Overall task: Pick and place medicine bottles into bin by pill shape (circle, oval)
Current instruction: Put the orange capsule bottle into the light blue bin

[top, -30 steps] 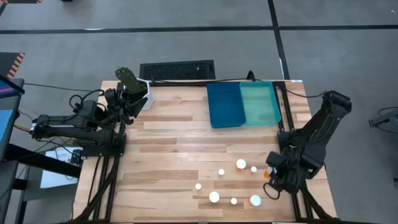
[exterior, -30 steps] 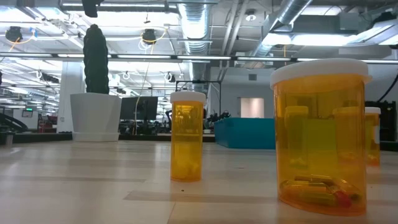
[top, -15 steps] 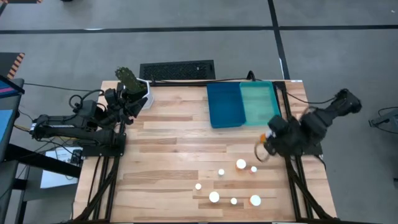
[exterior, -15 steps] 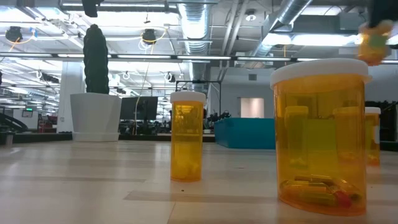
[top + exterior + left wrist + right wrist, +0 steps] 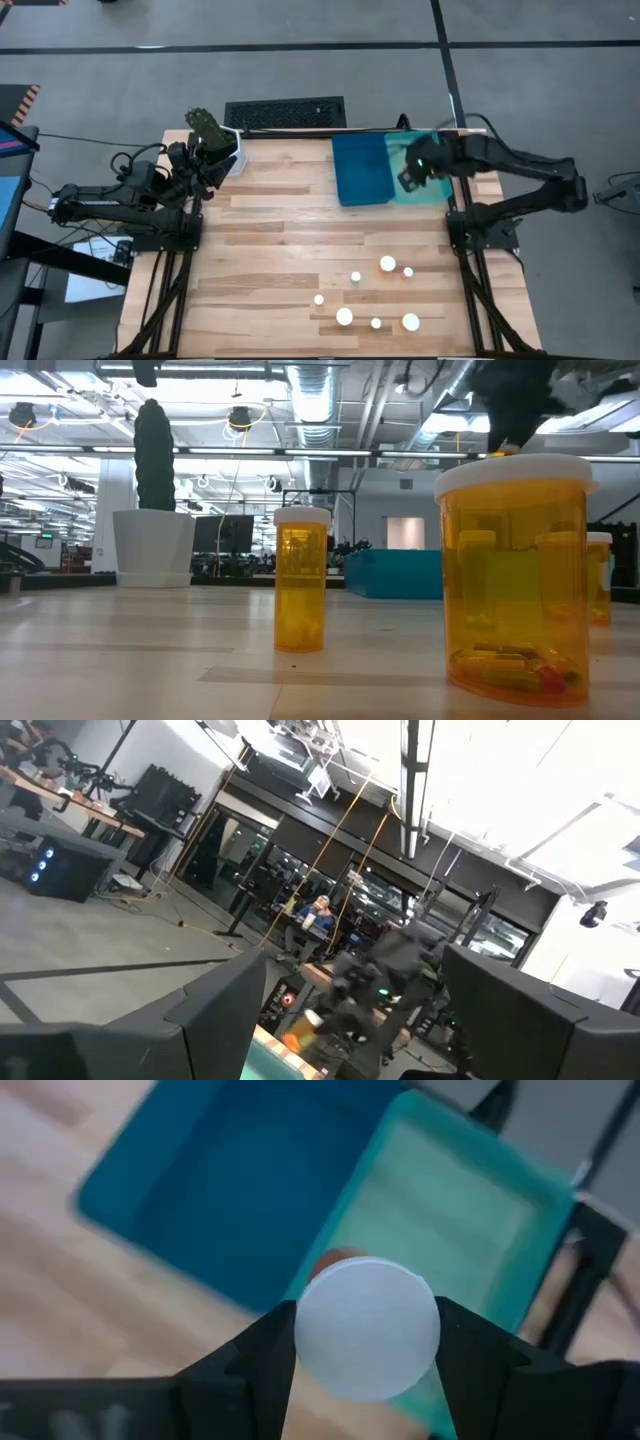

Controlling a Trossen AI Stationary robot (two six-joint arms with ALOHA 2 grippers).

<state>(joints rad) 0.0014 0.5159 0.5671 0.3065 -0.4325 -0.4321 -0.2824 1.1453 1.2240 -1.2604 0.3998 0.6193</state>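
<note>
Several medicine bottles with white caps stand upright on the wooden table's near right part; two amber ones stand close in the low view. My right gripper hangs over the seam between the blue bin and the teal bin, shut on one medicine bottle. My left gripper waits raised at the table's far left, open, with nothing between its fingers. My right gripper pinches the bottle between its two fingers, one on each side at the white cap. The fingers come from above, slanting down. The bottle is lifted clear, cap up toward the wrist, and its amber body hangs below the fingers above the bins.
The two bins stand side by side at the table's far edge, right of the middle. A potted cactus stands at the far left corner beside my left arm. Bare wood lies between the bins and the bottles.
My right gripper has swung from the table's near right edge up and toward the far edge, over to the bins, turning as it went. The bottle it holds has been carried along, lifted clear of the table. The bottles on the table have stayed put.
</note>
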